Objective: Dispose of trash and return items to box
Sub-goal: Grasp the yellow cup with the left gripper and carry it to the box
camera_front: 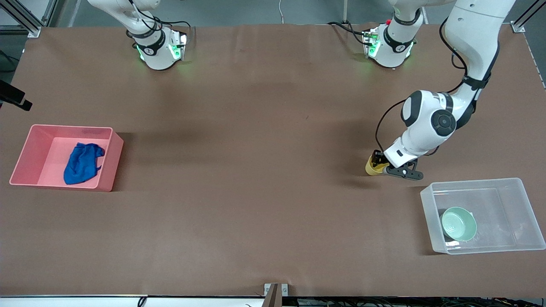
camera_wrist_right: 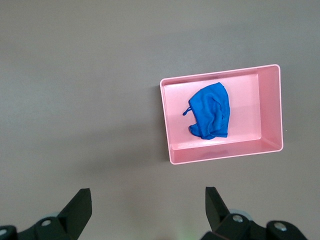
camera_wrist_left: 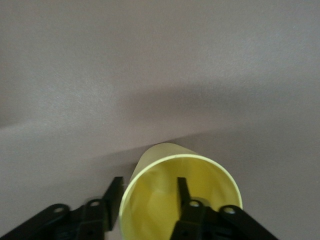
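Pink bin [camera_front: 25, 158]: you had the blue rag [camera_front: 82, 163] lying inside it, at the right arm's end.
Right gripper [camera_wrist_right: 147, 212]: fingers spread, empty, waiting high over the table.
Left gripper [camera_front: 381, 164]: closing on the yellow cup [camera_front: 373, 168] wall, one finger inside.
Clear tub [camera_front: 527, 200]: you had the mint bowl [camera_front: 458, 224] in it.

The front view looks steeply down from high across the table [camera_front: 256, 149], facing the 2 arm bases along its top edge and taking in the whole desk. The left wrist view sits very close over the yellow cup [camera_wrist_left: 177, 195], between the table's middle and the clear tub. The right wrist view hangs high, facing straight down on the pink bin [camera_wrist_right: 222, 117]. Front and right wrist views share that bin; front and left wrist views share the cup.
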